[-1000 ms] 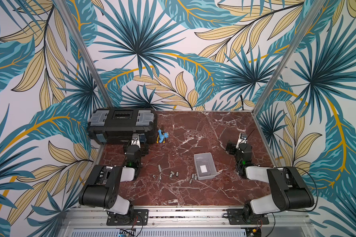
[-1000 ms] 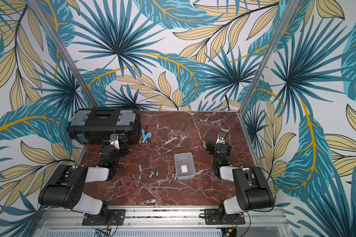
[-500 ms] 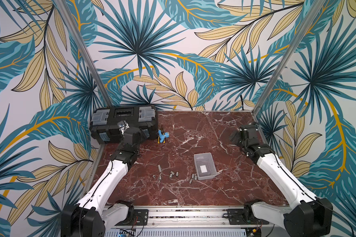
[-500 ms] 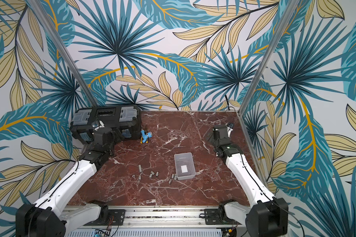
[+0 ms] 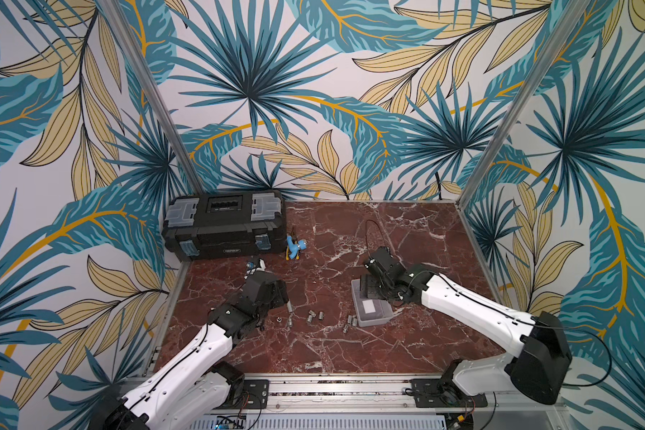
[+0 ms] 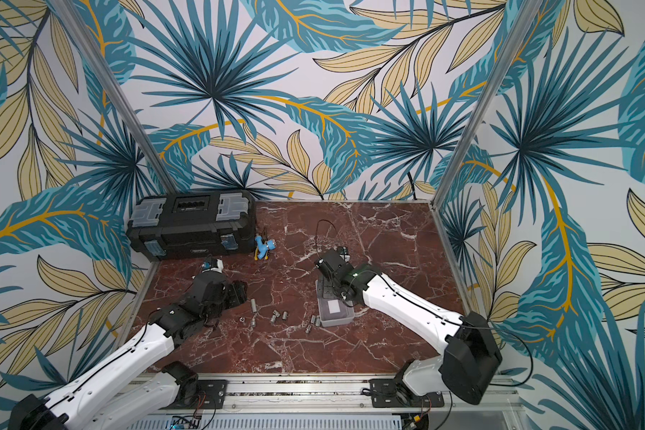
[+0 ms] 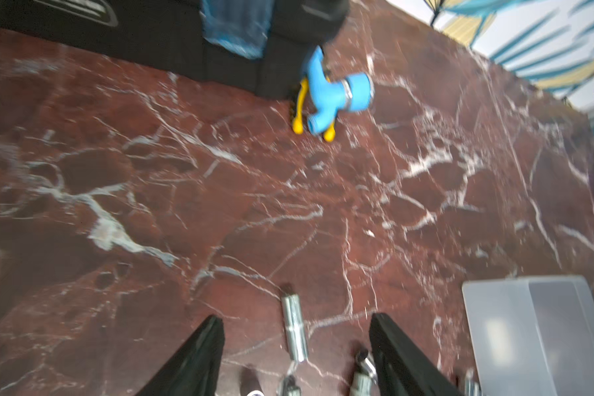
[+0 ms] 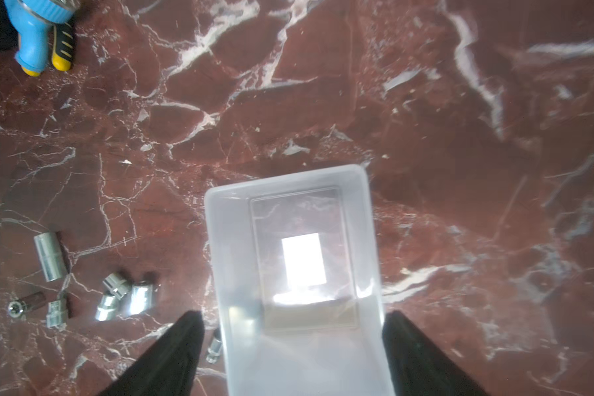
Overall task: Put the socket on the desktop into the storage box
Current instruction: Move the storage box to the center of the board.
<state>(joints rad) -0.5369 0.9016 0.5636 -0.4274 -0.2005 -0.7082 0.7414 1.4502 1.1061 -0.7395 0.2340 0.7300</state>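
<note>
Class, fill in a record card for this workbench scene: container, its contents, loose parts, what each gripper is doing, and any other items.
Container: storage box, no lid, on the desktop
Contents: only a white label; no socket inside
Loose parts: small metal sockets scattered on the desktop beside the storage box
Left gripper: open, jaws either side of the long socket
Right gripper: open, straddling the storage box; contact unclear
Other items: black toolbox, blue tool
</note>
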